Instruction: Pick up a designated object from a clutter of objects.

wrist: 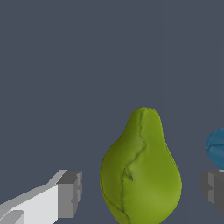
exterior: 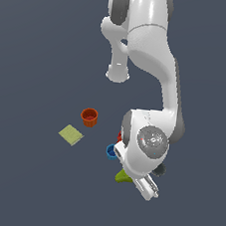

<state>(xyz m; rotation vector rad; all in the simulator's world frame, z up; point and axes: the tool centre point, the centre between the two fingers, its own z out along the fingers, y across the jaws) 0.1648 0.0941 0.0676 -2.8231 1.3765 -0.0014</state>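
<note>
Pear (wrist: 141,170) bracketed by the wide-open gripper (wrist: 142,192), not gripped.

Pear is seen in the wrist view as matte yellow-green, a rounded body narrowing to a blunt end, the skin marked by a crack-like crease; gaps are left between it and both grey, blocky fingers (wrist: 70,193). A blue cup (wrist: 216,148) is glimpsed just beyond one finger. In the exterior view the glossy white arm (exterior: 153,85) is bent over the dark floor, wrist low above the pear (exterior: 122,176), whose tip alone is seen past it. The blue cup (exterior: 111,152) is placed near that, the ribbed orange cup (exterior: 89,116) and flat square pad (exterior: 71,135) farther toward the exterior view's left.
</note>
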